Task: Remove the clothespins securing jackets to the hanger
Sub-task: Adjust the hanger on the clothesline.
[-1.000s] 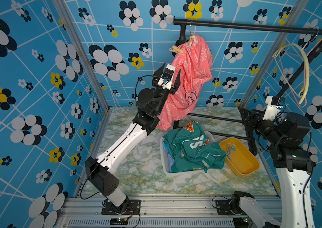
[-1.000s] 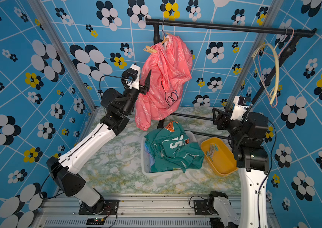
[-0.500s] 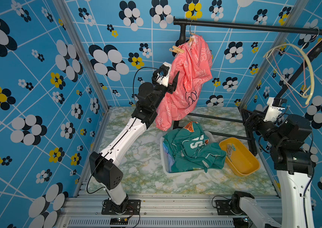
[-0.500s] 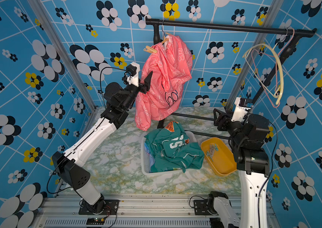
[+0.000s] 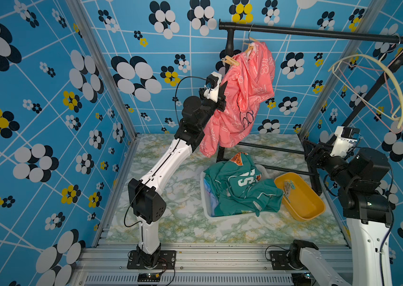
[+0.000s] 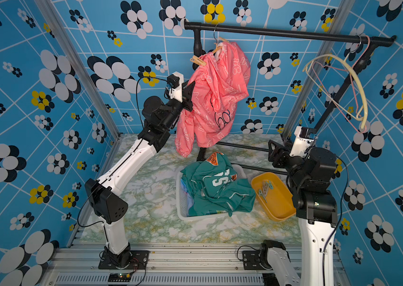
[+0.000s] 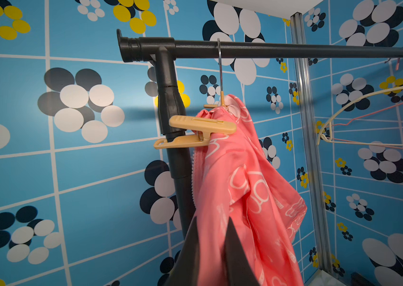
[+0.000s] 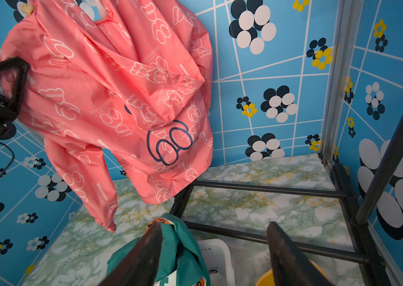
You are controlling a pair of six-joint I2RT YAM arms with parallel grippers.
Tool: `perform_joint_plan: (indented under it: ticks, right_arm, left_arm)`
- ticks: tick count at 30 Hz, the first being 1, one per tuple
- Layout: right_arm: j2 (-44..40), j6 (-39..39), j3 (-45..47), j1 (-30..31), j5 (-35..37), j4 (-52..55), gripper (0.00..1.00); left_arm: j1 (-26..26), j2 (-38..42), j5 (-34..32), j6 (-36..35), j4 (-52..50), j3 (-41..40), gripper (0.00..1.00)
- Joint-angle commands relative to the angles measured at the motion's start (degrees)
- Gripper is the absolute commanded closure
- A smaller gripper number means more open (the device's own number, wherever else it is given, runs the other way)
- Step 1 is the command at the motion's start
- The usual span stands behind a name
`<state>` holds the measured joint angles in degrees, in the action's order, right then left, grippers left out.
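Clothespins (image 6: 266,189) loose in yellow tray (image 6: 278,208), front of rack (image 7: 294,50). Teal jacket (image 6: 217,195) heaped in basket (image 6: 210,217), also front of rack. Right gripper (image 8: 214,226) wide, empty, mid-height by rack's right upright. Left gripper (image 7: 211,222) narrow, pinching pink jacket (image 7: 240,178) edge below rack rail. Tan clothespin (image 7: 195,132) clamps jacket shoulder to hanger (image 7: 220,74) on rack.

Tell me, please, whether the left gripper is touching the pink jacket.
Touching: in the left wrist view the left gripper pinches the pink jacket between its fingers.
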<state>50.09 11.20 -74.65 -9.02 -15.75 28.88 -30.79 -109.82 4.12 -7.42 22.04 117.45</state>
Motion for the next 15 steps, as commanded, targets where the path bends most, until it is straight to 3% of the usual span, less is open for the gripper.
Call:
perform_joint_plan:
  ticks: [1,5,10,15]
  right_arm:
    - [-0.59,-0.68,0.34,0.49,1.16,0.49,0.31]
    - [-0.30,1.38,0.72,0.49,2.22,-2.18,0.31]
    - [2.53,6.12,-1.45,0.49,-2.66,-10.39,0.28]
    - [8.34,12.41,-6.05,0.49,-8.63,-19.54,0.22]
  left_arm:
    - [-1.56,-1.82,3.26,-0.37,-0.69,2.74,1.00]
    - [-5.49,-2.34,3.61,-5.96,-0.46,1.81,1.00]
    - [-12.09,-2.17,0.43,-17.52,2.52,-1.74,1.00]
    - [-15.02,-1.75,1.00,-19.51,4.15,-4.61,1.00]
